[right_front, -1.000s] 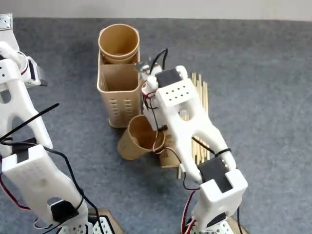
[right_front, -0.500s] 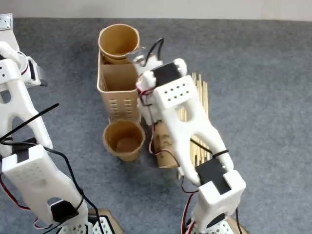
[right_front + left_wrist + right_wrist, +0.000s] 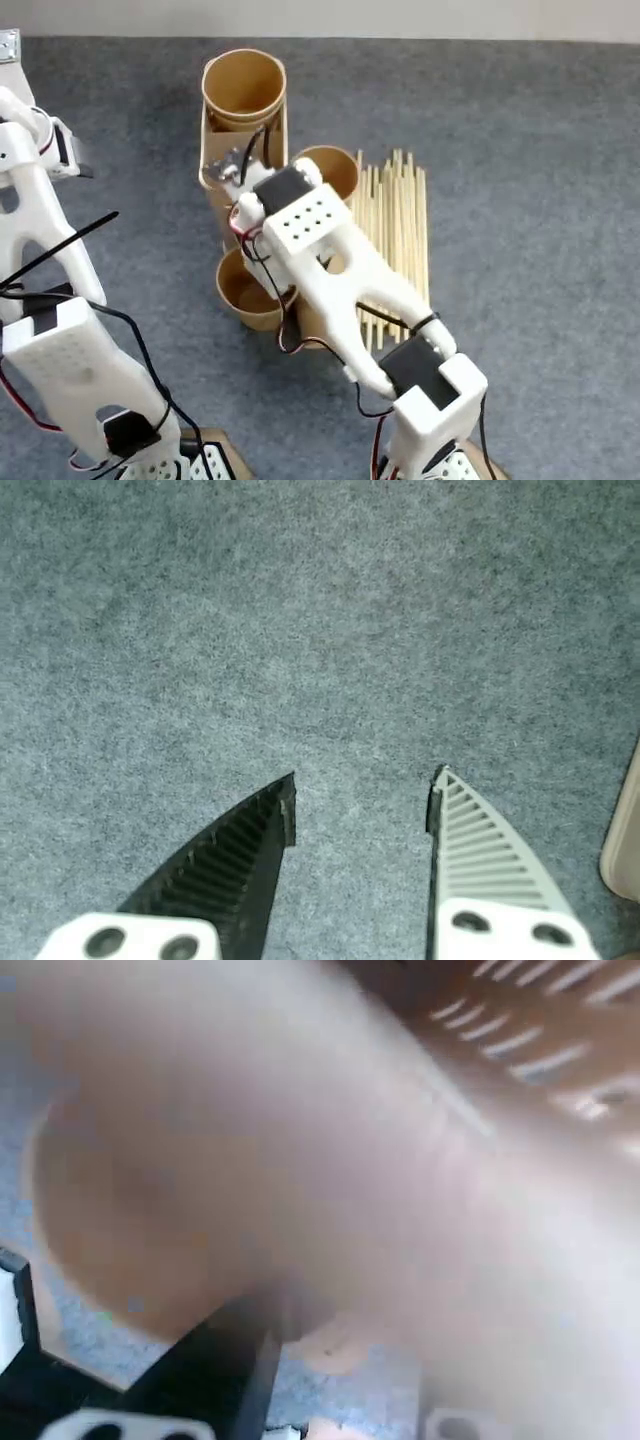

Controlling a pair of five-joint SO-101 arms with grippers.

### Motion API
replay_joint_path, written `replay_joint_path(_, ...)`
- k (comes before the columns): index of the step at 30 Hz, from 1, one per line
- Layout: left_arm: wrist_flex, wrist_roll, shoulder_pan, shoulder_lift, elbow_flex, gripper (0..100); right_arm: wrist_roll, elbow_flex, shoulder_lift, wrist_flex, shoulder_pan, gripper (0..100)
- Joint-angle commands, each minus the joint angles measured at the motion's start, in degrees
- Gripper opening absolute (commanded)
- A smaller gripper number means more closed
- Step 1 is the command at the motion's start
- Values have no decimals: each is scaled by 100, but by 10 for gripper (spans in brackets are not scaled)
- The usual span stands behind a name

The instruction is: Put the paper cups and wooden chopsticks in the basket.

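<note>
Upright just beside the basket (image 3: 215,145), the paper cup (image 3: 238,295) looks light and crushable, best pinched gently at its stiffer rim; the left tool (image 3: 362,790) hangs spread over bare desk (image 3: 300,600), while I cannot tell the right tool's grip.

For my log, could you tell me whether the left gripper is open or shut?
Open. The left gripper has its fingertips apart, with grey carpet showing between them and nothing held.
</note>
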Motion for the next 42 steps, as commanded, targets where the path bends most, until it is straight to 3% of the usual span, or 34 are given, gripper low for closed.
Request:
replay_joint_path(1,-79,-53,-127,-40,-13,232,18,523,-400,-514,-75,184)
replay_joint_path(4,-79,-53,-154,-40,-22,232,18,857,-400,-725,-66,170)
replay_joint_path(8,-79,-53,-154,-40,-22,232,18,831,-444,-681,40,2)
replay_joint_path(16,-79,-53,-154,-40,-22,232,18,-1516,-453,927,646,5)
replay_joint_path(21,-176,-53,-154,-40,-13,232,35,-2527,-989,901,1086,5)
replay_joint_path(27,-281,-53,-154,-40,-13,232,18,-4101,-1675,567,1068,5)
replay_joint_path(32,-431,-53,-154,-40,-13,232,9,-5068,-1684,-356,1086,5)
replay_joint_path(37,-440,-62,-154,268,-40,232,18,-4418,-1024,-2088,1218,5)
replay_joint_path(42,-686,-422,-233,725,-48,232,18,-3996,75,-2923,1297,5)
